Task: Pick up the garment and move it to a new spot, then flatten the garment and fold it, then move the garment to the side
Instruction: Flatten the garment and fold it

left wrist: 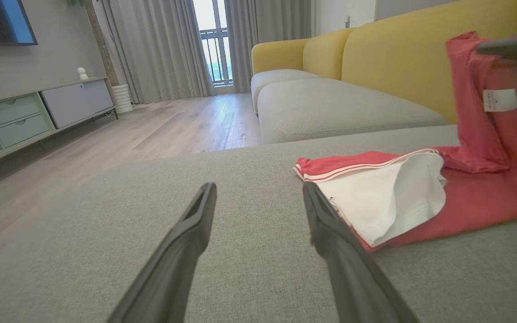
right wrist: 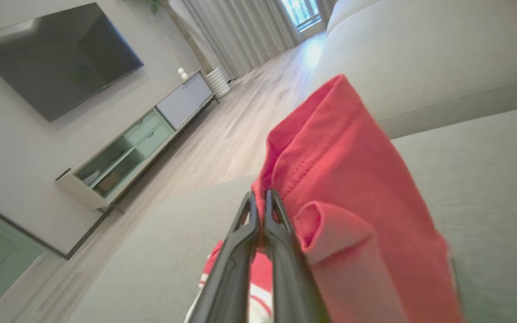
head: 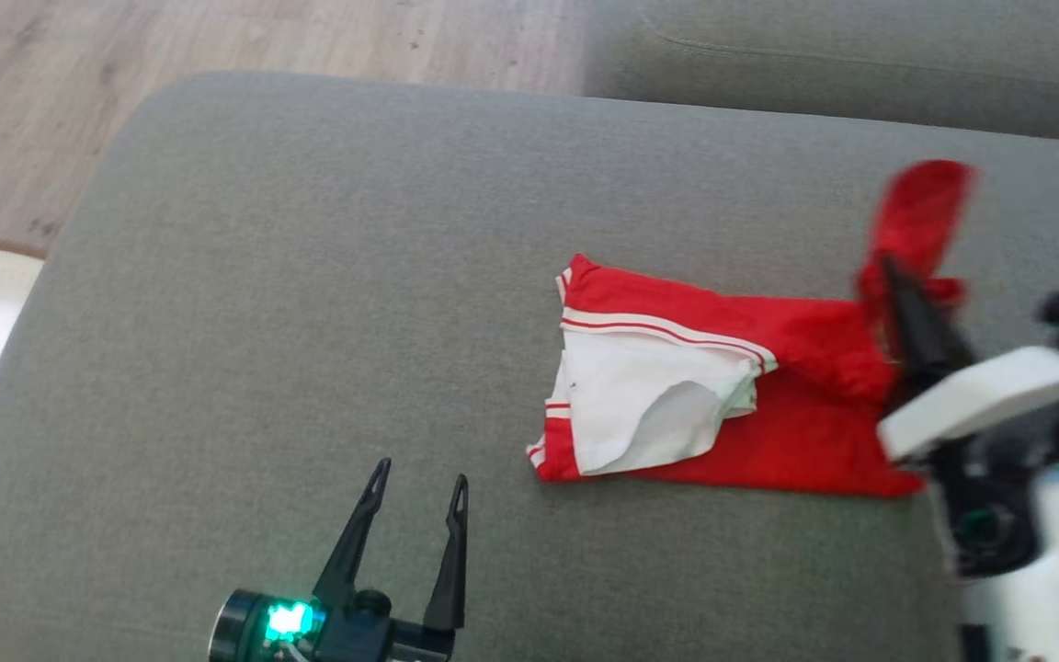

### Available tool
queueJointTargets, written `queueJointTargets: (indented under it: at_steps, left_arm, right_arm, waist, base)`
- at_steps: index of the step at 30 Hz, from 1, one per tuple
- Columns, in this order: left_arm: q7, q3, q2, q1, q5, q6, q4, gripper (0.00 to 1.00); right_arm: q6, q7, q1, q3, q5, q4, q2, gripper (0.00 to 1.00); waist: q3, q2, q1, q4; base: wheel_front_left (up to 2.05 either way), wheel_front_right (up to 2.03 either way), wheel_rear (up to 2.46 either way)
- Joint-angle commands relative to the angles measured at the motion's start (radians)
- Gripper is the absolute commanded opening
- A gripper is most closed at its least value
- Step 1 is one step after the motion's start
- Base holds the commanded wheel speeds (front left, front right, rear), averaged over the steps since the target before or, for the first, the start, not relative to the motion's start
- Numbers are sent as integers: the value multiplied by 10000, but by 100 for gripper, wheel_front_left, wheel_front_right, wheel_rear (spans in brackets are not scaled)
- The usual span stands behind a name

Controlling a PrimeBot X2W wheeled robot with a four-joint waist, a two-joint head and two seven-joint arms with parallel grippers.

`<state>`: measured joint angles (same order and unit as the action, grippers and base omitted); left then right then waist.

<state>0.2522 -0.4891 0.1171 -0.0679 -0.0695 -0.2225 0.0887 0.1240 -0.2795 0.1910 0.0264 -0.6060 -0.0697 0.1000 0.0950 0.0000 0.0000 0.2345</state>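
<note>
Right fingers (right wrist: 237,255) tight on raised garment (right wrist: 348,179) corner.

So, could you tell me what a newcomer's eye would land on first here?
The red-and-white garment on the grey sofa cushion, right of centre in the head view, stands out first; the shut right claw holds one red end up. The open left claw is at the lower left, apart from the garment.
</note>
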Motion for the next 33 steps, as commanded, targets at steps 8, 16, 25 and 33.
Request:
queueJointTargets:
  at_steps: [8,16,25,33]
  left_arm:
    - [95,69,-265,491,88,166,-131,100]
    - [95,-81,-351,662,163,317,50,100]
    - [95,-72,-437,692,147,273,275,100]
    - [95,168,-367,519,87,197,353,100]
  right_arm:
    - [67,233,923,-2121,-399,-496,-482,0]
    - [67,961,1734,-3851,-1679,-1411,-494,0]
    - [67,1599,2349,-5478,-2578,-2340,-496,100]
    - [67,2213,2150,-5062,-2191,-2037,-368,100]
  waist:
    - [165,0,0,647]
    - [278,0,0,988]
    - [184,0,0,966]
    - [-267,0,0,352]
  base:
    - [0,0,0]
    - [0,0,0]
    - [0,0,0]
    - [0,0,0]
